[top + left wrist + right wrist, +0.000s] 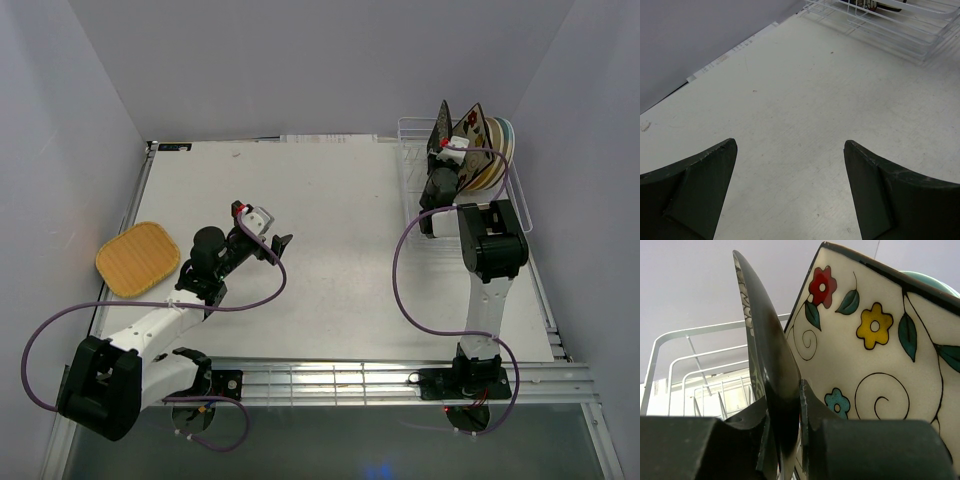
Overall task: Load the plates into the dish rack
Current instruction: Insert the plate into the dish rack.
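My right gripper (447, 150) reaches into the white wire dish rack (410, 130) at the back right. It is shut on the lower edge of a black floral plate (762, 340), which stands upright on edge in the rack. Right beside it leans a flowered cream plate (865, 355), and behind that a teal rim (935, 282) shows. More plates (503, 150) stand stacked on edge at the rack's right end. An orange-yellow rounded-square plate (138, 258) lies flat at the table's left edge. To its right, my left gripper (280, 245) hovers open over bare table, holding nothing.
The rack (900, 25) shows at the top right of the left wrist view, far from the left fingers (705, 180). White walls close in the table on the left, back and right. A metal rail runs along the near edge (330, 378).
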Controlling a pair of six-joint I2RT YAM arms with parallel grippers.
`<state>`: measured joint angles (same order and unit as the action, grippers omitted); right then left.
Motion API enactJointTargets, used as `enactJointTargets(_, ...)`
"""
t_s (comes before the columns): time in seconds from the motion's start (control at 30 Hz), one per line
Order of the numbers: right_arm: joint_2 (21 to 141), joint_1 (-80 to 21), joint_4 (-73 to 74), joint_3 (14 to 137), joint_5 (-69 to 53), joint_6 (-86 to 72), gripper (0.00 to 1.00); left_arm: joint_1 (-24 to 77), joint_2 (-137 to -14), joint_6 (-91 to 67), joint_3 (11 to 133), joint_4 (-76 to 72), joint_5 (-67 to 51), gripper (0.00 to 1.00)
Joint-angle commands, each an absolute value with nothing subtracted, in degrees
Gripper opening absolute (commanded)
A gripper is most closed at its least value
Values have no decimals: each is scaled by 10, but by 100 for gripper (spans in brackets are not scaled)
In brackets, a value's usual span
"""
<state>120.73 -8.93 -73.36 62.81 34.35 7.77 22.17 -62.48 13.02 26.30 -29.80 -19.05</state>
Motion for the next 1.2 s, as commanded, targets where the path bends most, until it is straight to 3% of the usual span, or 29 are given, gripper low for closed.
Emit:
enactJointTargets(0.0,1171,-88,-940,621,396,89,8,218,-611,129,280,-294,-190,98)
enactJointTargets(0.57,1147,-92,-947,606,422,89,8,218,-610,129,282,-293,-187,98)
enactJointTargets(0.77,1152,-93,-954,606,434,93,14,219,-610,129,282,-293,-187,98)
enactJointTargets(0.97,1146,-93,-962,602,445,94,31,219,-610,129,283,-292,-185,98)
enactJointTargets(1.07,1140,-94,-962,599,453,89,45,219,-609,129,283,-292,-185,98)
enactJointTargets(1.1,1139,-94,-965,595,458,87,56,219,-610,129,283,-292,-185,98)
enactJointTargets(1.17,1134,-95,-965,593,468,84,68,219,-609,129,283,-292,-185,98)
